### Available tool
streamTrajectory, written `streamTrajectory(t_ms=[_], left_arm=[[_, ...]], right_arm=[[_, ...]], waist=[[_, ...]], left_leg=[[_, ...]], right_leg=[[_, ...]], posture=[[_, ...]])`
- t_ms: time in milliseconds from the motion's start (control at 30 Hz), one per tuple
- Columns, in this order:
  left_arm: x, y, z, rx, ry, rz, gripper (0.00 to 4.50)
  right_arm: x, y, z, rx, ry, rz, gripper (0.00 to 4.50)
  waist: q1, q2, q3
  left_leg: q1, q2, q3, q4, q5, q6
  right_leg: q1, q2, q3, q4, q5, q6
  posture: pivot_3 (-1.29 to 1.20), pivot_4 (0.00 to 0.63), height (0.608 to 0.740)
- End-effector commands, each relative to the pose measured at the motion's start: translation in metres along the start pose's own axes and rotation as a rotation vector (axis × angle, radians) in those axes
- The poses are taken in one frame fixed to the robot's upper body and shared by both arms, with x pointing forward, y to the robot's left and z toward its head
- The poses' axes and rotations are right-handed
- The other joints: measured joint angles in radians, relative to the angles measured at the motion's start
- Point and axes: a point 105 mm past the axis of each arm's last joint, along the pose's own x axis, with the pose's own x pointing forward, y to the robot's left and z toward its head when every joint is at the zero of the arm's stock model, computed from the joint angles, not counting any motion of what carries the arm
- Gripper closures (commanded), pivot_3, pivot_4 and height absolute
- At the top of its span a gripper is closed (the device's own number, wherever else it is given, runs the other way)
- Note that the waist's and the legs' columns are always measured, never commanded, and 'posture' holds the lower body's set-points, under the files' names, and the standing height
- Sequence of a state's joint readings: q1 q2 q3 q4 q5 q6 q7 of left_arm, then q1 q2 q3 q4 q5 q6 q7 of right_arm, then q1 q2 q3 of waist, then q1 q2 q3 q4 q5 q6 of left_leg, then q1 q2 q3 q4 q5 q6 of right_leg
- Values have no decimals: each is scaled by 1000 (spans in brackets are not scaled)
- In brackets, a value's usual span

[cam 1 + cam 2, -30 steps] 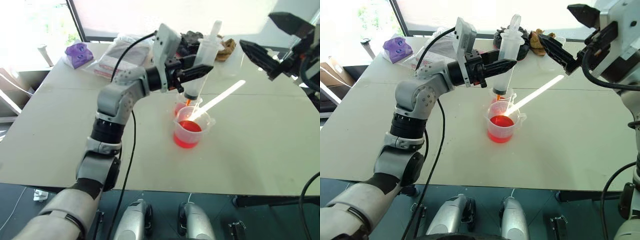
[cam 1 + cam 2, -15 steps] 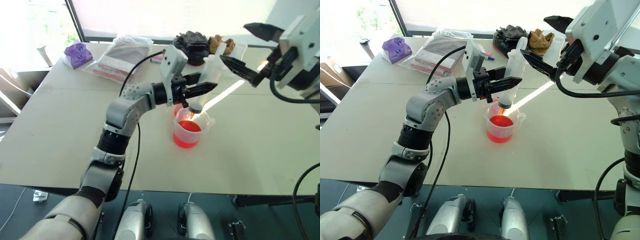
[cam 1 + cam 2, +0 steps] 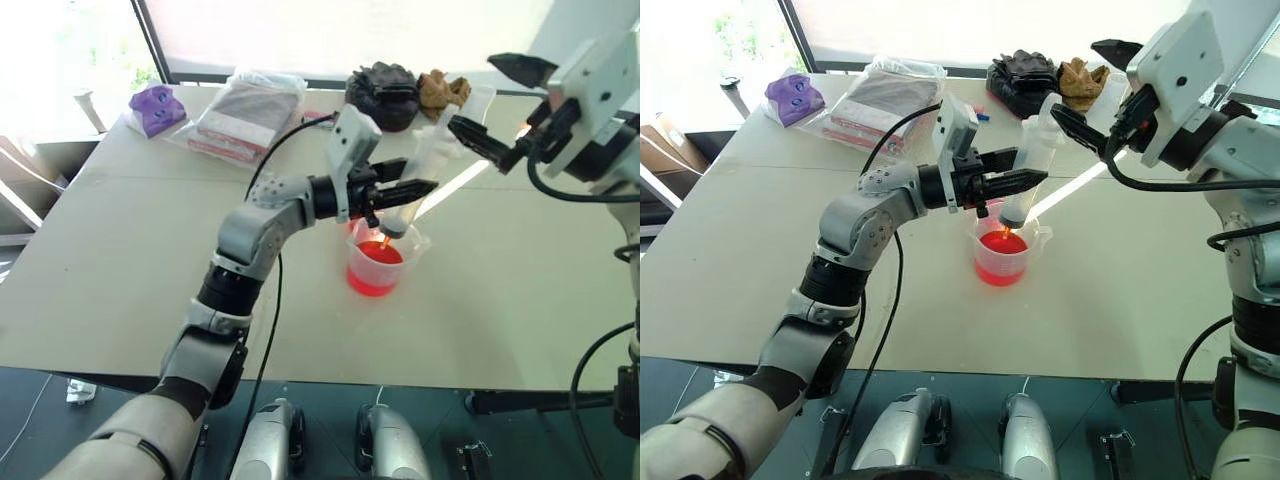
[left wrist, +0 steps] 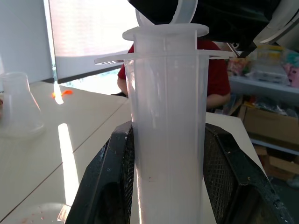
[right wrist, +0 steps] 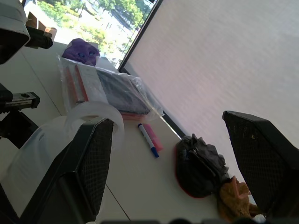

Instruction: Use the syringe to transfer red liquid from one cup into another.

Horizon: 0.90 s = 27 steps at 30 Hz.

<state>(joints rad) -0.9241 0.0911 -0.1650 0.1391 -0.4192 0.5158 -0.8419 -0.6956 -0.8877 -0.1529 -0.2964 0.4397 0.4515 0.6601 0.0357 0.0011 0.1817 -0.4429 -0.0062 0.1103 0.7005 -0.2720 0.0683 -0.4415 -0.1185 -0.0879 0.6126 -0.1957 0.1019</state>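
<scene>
The syringe is held upright, a bit tilted, by the left gripper, whose fingers are closed on its clear barrel. Just below these fingers, the orange tip is dipped into the big beaker. The big beaker is partly filled with red liquid. The small beaker is seen just behind the big one, partly hidden by the left fingers; some red is seen in it. The white plunger is pushed in, with its top close to the lower finger of the right gripper. The right fingers are spread wide open and nothing is held by them. Farther along the counter, past the right fingers, a plastic bag of packets, a marker pen and dark gloves are seen.
</scene>
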Motion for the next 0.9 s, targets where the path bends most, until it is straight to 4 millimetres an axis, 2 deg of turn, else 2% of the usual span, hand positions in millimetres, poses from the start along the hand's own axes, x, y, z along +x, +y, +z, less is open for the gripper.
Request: streamTrajectory(t_ms=[33,367,600,700,800,833,900], left_arm=[[4,-9,-1,48,-4,-44,2945],[-1,-9,-29,69,50,-31,2945],[0,-14,-37,85,76,-53,2945],[-1,-14,-38,84,75,-50,2946],[-2,-14,-38,82,78,-50,2946],[-2,-15,-38,81,80,-50,2946],[-3,-15,-39,79,83,-50,2946]], right_arm=[[5,14,9,-8,-39,59,616],[8,44,-1,46,-11,130,616],[3,58,-6,87,19,167,616],[3,53,-5,82,7,129,1435],[4,45,-2,70,-8,90,2963],[5,42,-1,67,-15,74,3593],[6,36,2,63,-29,50,4412]], waist=[[-1,0,0],[1,0,0],[1,0,0],[1,0,0],[1,0,0],[1,0,0],[1,0,0]], left_leg=[[0,0,0,0,0,0],[0,0,0,0,0,0],[0,0,0,0,-1,2],[0,0,-1,0,-2,2],[0,0,-1,0,-2,3],[0,0,-1,0,-2,3],[0,0,-1,0,-2,3]], right_leg=[[0,0,0,0,0,0],[0,0,0,0,0,0],[0,0,0,0,0,0],[0,0,0,0,0,0],[0,0,0,0,0,-1],[0,0,0,0,0,0],[0,0,0,0,0,0]], posture=[[0,150,740],[0,150,740],[0,150,740],[0,150,740],[0,150,740],[0,150,740],[0,150,740]])
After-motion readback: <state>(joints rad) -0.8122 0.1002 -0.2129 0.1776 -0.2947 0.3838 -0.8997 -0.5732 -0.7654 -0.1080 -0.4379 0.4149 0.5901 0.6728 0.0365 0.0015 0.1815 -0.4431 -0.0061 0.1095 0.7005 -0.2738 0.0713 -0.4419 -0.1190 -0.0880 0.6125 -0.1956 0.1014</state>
